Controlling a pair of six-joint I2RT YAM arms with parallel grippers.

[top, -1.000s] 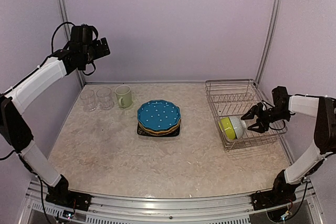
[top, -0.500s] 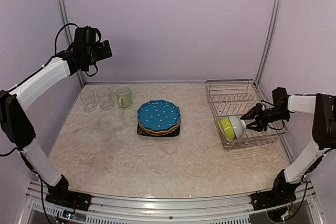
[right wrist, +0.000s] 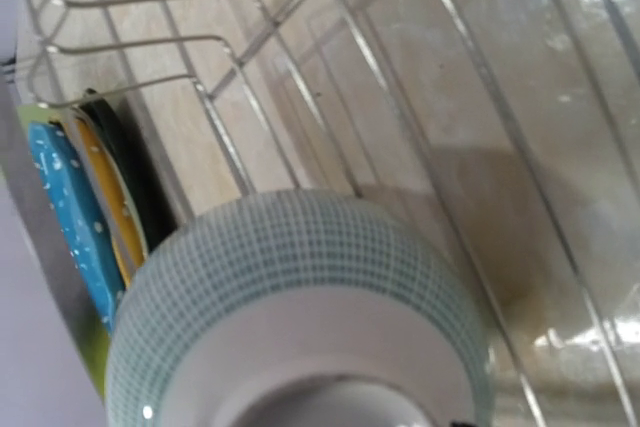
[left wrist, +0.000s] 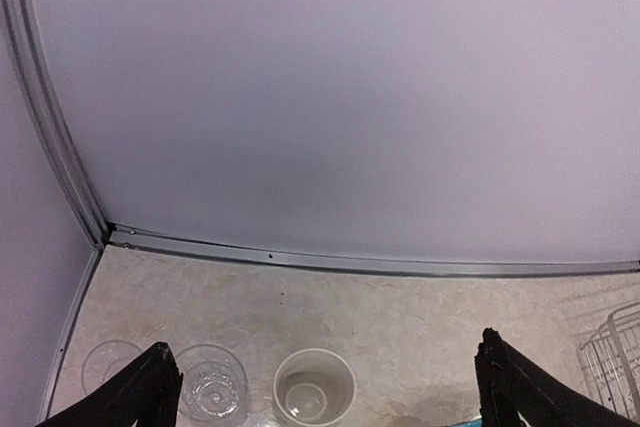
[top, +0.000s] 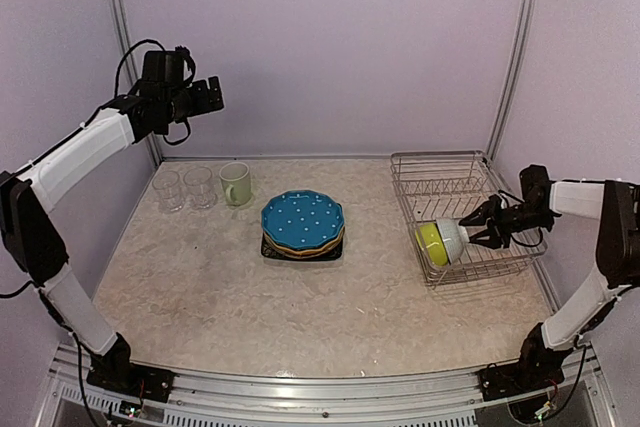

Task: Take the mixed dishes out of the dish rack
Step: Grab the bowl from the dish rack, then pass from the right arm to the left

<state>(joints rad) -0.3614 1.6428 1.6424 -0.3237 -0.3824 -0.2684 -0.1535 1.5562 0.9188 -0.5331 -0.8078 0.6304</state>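
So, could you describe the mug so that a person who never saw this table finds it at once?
Go to the far left corner of the table. Three vessels stand in a row there, left of the stacked plates. The mug is the rightmost: pale green and opaque, while its neighbours are clear glasses.

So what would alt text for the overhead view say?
The right gripper reaches into a wire dish rack at nested lime and white bowls. On the table: a blue dotted plate atop a stack, a mug and two glasses; the left gripper hangs open, raised.
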